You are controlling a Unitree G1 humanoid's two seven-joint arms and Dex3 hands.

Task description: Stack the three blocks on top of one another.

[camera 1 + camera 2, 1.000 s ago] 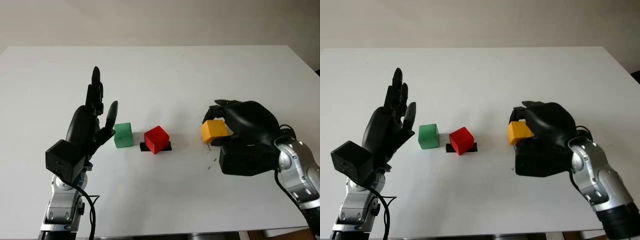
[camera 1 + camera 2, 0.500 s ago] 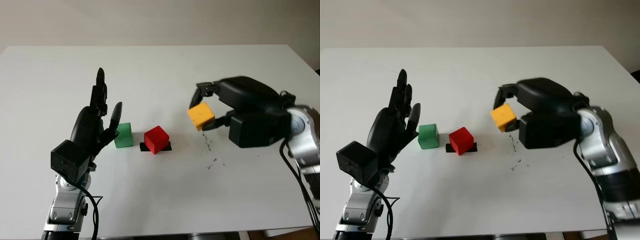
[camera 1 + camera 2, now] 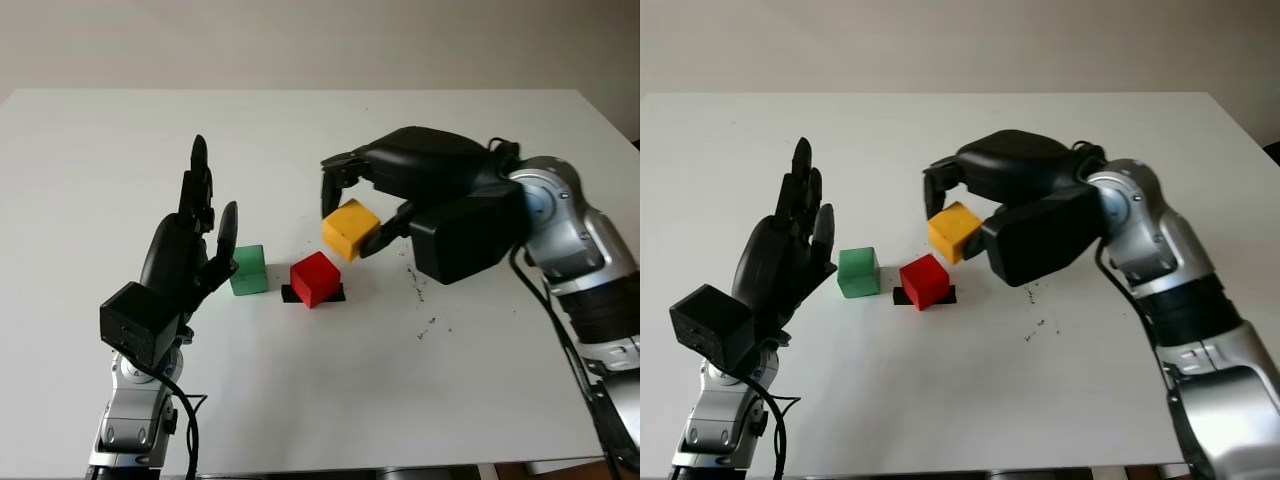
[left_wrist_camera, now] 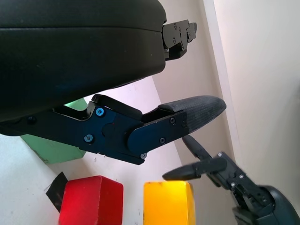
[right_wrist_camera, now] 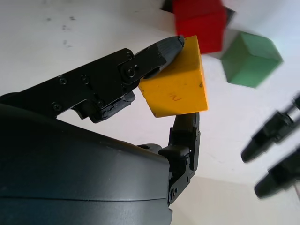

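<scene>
Right robot hand point(image 3: 352, 205) pinches the yellow block point(image 3: 349, 228) above the red block point(image 3: 314, 278); next it needs lowering squarely on. Left robot hand point(image 3: 190, 250) is open beside the green block point(image 3: 247, 270).

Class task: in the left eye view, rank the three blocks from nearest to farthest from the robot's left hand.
1. Green block: on the table, just beside the open left hand.
2. Red block: on the table, just past the green one.
3. Yellow block: farthest, held above the table by the right hand.
</scene>
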